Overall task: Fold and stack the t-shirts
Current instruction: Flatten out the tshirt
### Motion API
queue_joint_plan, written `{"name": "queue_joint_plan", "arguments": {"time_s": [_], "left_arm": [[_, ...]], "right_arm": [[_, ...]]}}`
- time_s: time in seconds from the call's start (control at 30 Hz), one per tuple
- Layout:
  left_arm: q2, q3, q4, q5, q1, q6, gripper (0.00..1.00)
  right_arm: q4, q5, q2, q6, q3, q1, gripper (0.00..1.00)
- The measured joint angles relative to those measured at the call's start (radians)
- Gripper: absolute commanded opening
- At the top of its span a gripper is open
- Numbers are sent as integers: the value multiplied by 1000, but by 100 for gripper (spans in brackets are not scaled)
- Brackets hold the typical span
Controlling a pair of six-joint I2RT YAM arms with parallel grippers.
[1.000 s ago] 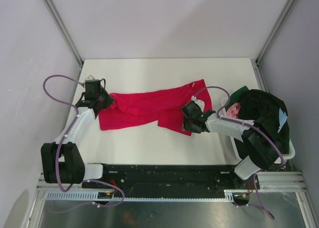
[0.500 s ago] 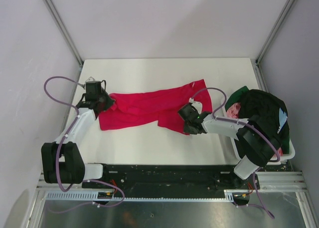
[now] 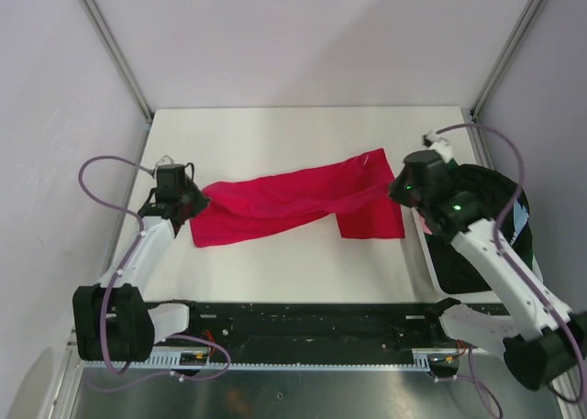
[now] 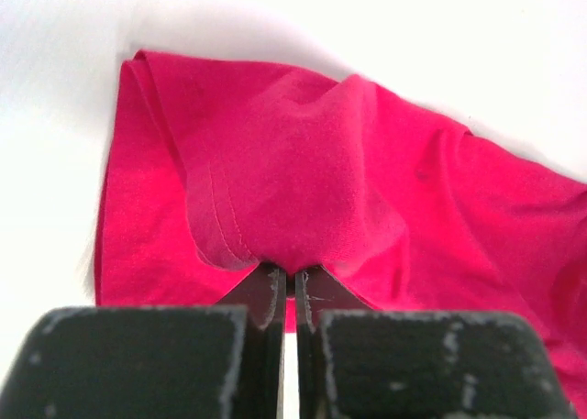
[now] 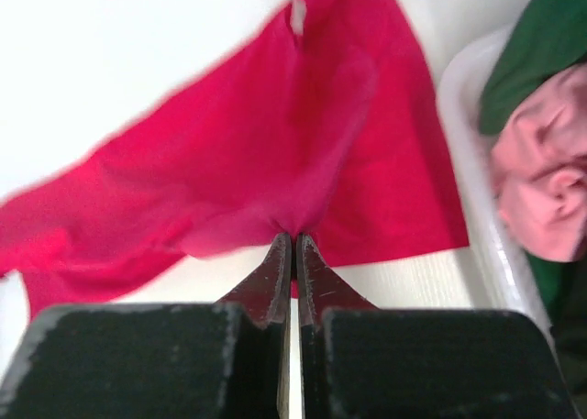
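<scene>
A bright red t-shirt (image 3: 293, 197) hangs stretched in a band across the table between my two grippers. My left gripper (image 3: 193, 199) is shut on a bunched fold at the shirt's left end (image 4: 275, 181), with cloth pinched between the fingertips of the left gripper (image 4: 293, 274). My right gripper (image 3: 397, 189) is shut on a pinch of the right end and raised off the table; in the right wrist view the red t-shirt (image 5: 275, 153) drapes away from the right gripper (image 5: 294, 239). The shirt's small white neck label (image 5: 296, 16) shows near its far edge.
A white tub (image 5: 463, 153) stands at the table's right edge, just right of my right gripper. It holds a green shirt (image 5: 541, 52), a pink shirt (image 5: 541, 181) and a black shirt (image 3: 491, 203). The enclosure's metal posts rise at the table's far corners.
My right gripper closed on the red shirt's right part, rose and swung right toward the tub, pulling the shirt taut. The left gripper kept its hold and shifted slightly.
</scene>
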Motion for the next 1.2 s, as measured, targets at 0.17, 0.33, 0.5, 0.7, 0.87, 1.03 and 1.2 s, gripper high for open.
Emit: {"name": "queue_joint_plan", "arguments": {"time_s": [0.17, 0.33, 0.5, 0.7, 0.87, 1.03, 1.2], "left_arm": [[-58, -55, -18, -5, 0, 1, 9], [-90, -89, -42, -16, 0, 2, 11], [-104, -90, -78, -18, 0, 19, 11], [-192, -95, -139, -17, 0, 39, 22], [-278, -143, -163, 0, 0, 42, 42], [-256, -177, -188, 6, 0, 35, 47], [-245, -199, -191, 18, 0, 35, 46]], "right_arm": [[-79, -4, -124, -50, 84, -80, 0], [-134, -23, -106, -88, 102, -126, 0], [-172, -40, -59, -120, 133, -168, 0], [-193, -48, -60, -155, 235, -240, 0], [-193, -56, -58, -175, 264, -259, 0], [-178, -59, 21, -192, 277, -264, 0], [-111, -65, 196, -199, 290, -269, 0]]}}
